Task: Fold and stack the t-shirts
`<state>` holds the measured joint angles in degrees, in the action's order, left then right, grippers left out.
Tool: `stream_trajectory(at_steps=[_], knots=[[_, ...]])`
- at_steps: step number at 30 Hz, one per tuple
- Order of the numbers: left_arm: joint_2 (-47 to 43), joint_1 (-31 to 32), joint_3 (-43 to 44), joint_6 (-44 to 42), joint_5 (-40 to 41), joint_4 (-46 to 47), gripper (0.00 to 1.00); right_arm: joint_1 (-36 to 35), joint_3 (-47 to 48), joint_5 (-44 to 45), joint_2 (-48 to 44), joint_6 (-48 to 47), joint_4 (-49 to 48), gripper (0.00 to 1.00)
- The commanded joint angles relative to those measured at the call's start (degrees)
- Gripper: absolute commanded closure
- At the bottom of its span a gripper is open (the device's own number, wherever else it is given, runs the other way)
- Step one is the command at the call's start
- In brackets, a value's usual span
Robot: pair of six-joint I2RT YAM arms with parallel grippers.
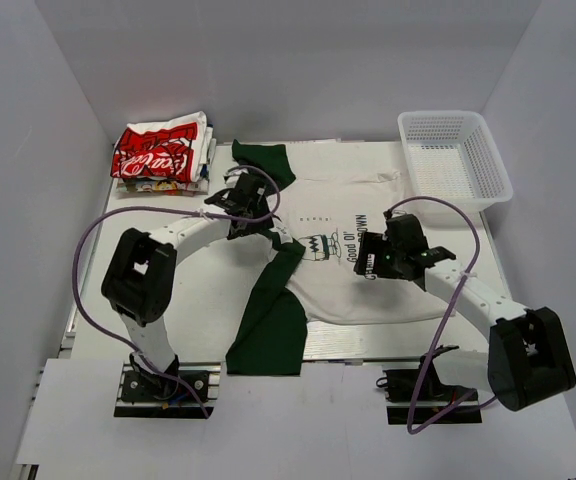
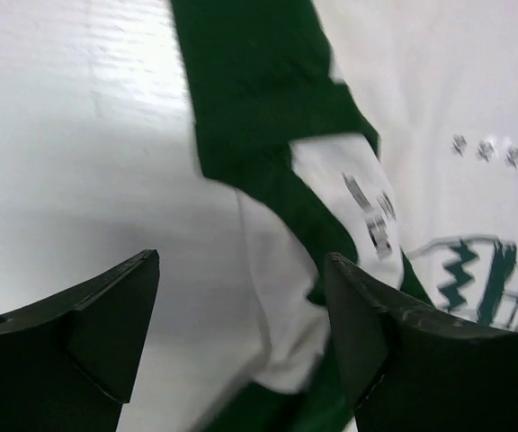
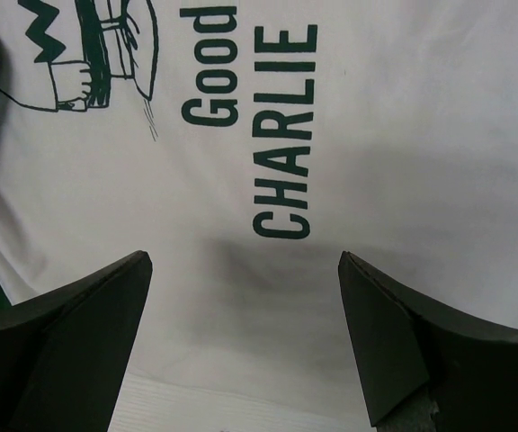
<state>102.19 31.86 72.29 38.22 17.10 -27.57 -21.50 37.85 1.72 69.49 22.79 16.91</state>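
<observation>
While the folded shirts [image 1: 163, 152] sit at the far left corner, the left gripper [image 2: 241, 265] hangs released over the green-sleeved shirt [image 1: 348, 300] spread mid-bench. The right gripper [image 3: 245, 265] gapes over its print; a basket [image 1: 438, 116] stands at the far right corner.

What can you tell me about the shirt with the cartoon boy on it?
The white tee looks like soft cotton, with dark green sleeves and a green cartoon drawing beside the words "Good" and "CHARLIE". It lies print-up across the table, not yet folded, rumpled near the sleeves. The left gripper and right gripper, both open, hang over it.
</observation>
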Motion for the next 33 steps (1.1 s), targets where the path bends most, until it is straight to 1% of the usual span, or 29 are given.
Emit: stream_trajectory(at_steps=[1,4,6,10,11,14,15,17,18,21,24,25,33], knots=[[1.69,-3.54,0.31,1.60,-4.26,5.40,0.17,0.05,4.69,-0.57,2.04,-1.34,0.32,0.10],[5.02,-5.83,0.83,1.60,-6.19,7.44,0.20,-0.12,5.40,-0.57,3.89,-1.69,0.50,0.10],[6.96,-6.89,1.62,1.60,-8.48,7.45,0.25,-0.04,6.18,-0.49,4.33,-1.60,0.50,0.10],[9.60,-8.04,1.10,0.89,-12.26,11.66,0.32,-0.12,6.71,-0.22,5.30,-1.69,0.76,0.10],[9.60,-8.56,1.10,0.89,-12.97,12.19,0.38,-0.04,6.72,-0.22,5.82,-1.69,0.67,0.10],[10.13,-9.79,-0.13,1.69,-13.49,13.42,0.50,-0.04,6.63,-0.22,6.35,-1.25,0.32,0.10],[10.13,-9.80,-0.13,1.69,-13.50,14.29,0.56,-0.04,6.45,-0.22,6.53,-1.17,0.41,0.10],[9.34,-10.41,-1.80,1.69,-13.50,15.44,0.63,-0.04,6.36,-0.57,6.71,-1.08,0.23,0.10],[9.34,-10.41,-1.80,1.69,-13.50,15.44,0.69,-0.04,6.45,-0.57,6.88,-1.08,0.23,0.10],[8.81,-11.64,-1.80,1.69,-13.50,14.83,0.82,-0.04,6.45,-0.75,6.97,-1.25,0.23,0.10],[7.50,-11.64,-1.80,1.69,-13.50,13.78,0.91,-0.04,6.36,-0.92,6.88,-0.90,0.14,0.10],[6.63,-11.64,-1.80,1.69,-12.98,13.77,0.93,-0.12,6.19,-0.75,6.80,-0.90,0.06,0.10],[-1.29,-12.17,-1.80,-3.14,-5.51,6.93,0.93,-0.21,5.31,-1.19,6.80,-0.81,-0.65,0.10]])
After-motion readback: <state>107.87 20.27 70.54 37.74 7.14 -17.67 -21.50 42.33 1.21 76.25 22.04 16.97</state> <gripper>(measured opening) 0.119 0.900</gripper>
